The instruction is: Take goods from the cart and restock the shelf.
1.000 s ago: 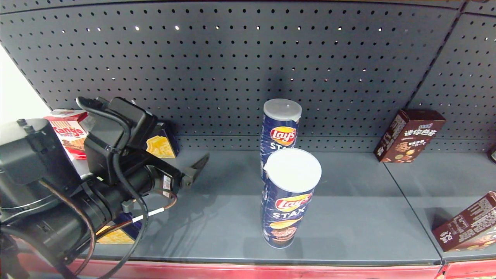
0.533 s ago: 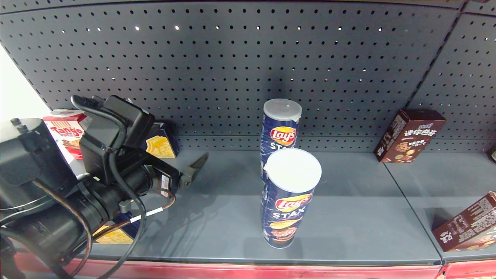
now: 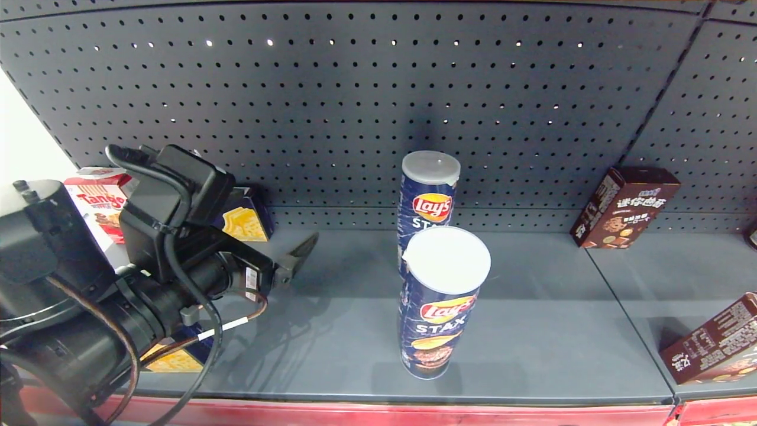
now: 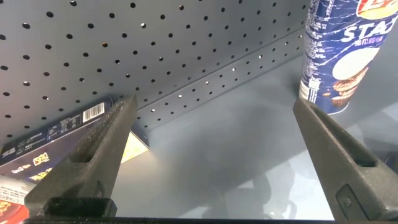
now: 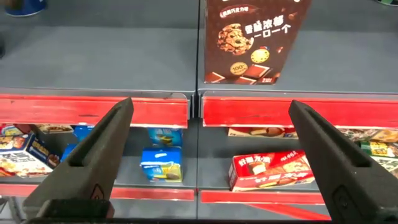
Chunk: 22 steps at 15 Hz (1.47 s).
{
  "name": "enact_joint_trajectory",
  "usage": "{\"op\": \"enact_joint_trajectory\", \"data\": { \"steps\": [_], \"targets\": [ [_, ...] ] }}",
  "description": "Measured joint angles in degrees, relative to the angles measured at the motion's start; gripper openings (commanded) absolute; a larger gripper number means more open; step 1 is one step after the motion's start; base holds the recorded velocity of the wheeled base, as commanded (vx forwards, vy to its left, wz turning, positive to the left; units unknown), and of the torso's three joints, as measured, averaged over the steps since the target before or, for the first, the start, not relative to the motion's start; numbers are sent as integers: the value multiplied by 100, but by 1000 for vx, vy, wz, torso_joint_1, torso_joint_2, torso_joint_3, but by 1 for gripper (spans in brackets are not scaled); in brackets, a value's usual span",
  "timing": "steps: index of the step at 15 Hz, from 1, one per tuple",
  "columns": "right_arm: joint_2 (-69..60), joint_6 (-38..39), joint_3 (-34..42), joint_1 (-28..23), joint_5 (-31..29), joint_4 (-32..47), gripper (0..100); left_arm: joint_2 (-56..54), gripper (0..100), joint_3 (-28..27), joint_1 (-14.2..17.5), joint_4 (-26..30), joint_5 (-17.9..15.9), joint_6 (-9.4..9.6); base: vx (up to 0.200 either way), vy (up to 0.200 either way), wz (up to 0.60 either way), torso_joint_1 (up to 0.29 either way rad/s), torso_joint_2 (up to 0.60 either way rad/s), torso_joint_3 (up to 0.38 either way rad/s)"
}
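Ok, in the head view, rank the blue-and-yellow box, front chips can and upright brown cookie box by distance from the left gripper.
From the left gripper:
1. Blue-and-yellow box, just beside it, back left.
2. Front chips can, mid-shelf, to its right.
3. Upright brown cookie box, far right, against the pegboard.

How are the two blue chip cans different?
The front can stands near the front edge of the shelf; the back can stands by the pegboard. The front can's lid looks white; the back can's looks greyish. The front can shows whole; the back can's lower part is hidden behind it. Both are upright, blue, with the same design.
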Motion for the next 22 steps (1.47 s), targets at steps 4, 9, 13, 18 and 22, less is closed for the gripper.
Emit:
{"op": "enact_joint_trajectory", "data": {
  "steps": [4,9,13,18,22],
  "targets": [
    [-5,13,0,-30,-38,-10,100,-224,100,93,17,51,9,-20,0,0,0,0,0,0],
    [-5,16,0,-23,-41,-11,100,-1342,100,663,69,310,7,-18,0,0,0,0,0,0],
    [-5,16,0,-28,-41,-13,100,-2701,100,1854,260,714,41,-347,0,0,0,0,0,0],
    [-5,16,0,-23,-41,-11,100,-5199,100,2999,894,3178,-386,-541,0,0,0,0,0,0],
    [-5,16,0,-30,-41,-11,100,-7046,100,3174,2798,4511,-1740,-956,0,0,0,0,0,0]
  ]
}}
